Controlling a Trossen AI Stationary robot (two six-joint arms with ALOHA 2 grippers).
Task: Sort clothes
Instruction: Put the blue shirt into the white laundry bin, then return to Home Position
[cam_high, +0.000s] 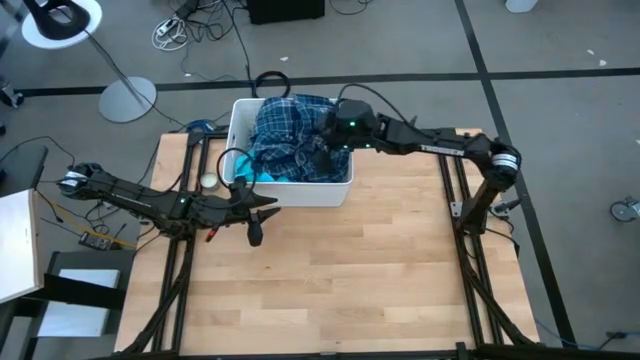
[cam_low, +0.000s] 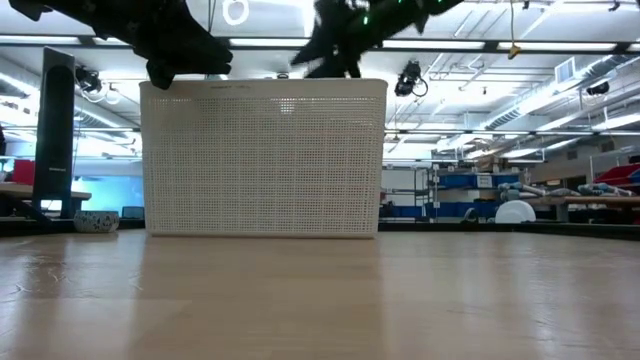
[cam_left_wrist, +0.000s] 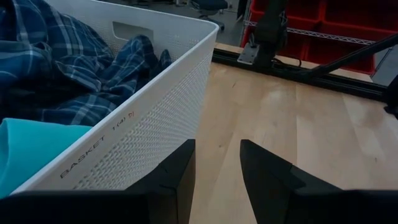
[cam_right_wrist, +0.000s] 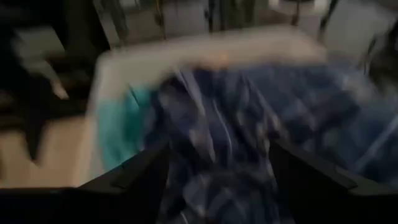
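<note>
Right jaws spread wide just above the plaid shirt (turquoise garment beside), left jaws parted outside the bin.

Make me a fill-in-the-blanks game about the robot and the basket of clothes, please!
1. The plaid shirt lies inside the white ____.
2. The right gripper is above the basket, and its fingers are ____.
3. Next to the plaid shirt lies a bright ____ garment.
4. The left gripper is over the wooden ____, outside the basket.

Missing words: basket; open; turquoise; table
</note>
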